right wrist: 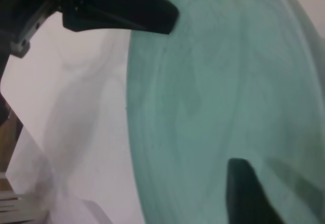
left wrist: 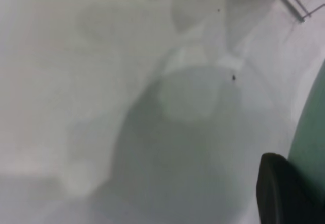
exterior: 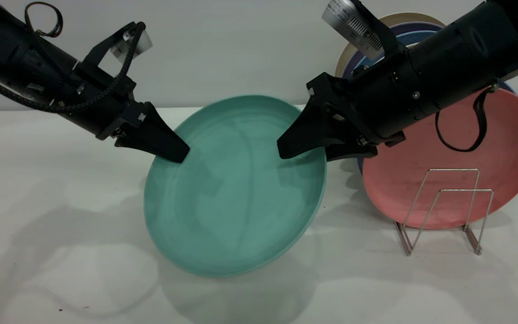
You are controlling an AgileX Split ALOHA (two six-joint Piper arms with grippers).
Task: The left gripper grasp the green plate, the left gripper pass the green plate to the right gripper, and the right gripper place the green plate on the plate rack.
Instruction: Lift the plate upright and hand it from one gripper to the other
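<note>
Midair, green plate (exterior: pixel 234 189) tilted, left gripper (exterior: pixel 169 146) gripping rim, right gripper (exterior: pixel 301 150) opposite

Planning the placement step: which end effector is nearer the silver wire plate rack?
Right. The right end effector is closing on the round teal-green plate at its rack-side rim, beside the silver wire plate rack. The left end effector holds the plate's far rim.

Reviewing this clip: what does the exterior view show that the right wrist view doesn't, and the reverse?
Only the exterior view shows the thin silver wire plate rack, the salmon-pink plate leaning behind it, and the bulky right gripper at the plate's right edge. Only the right wrist view shows a brown surface beyond the white table. Both show the round teal-green plate and the slim left gripper on its rim.
</note>
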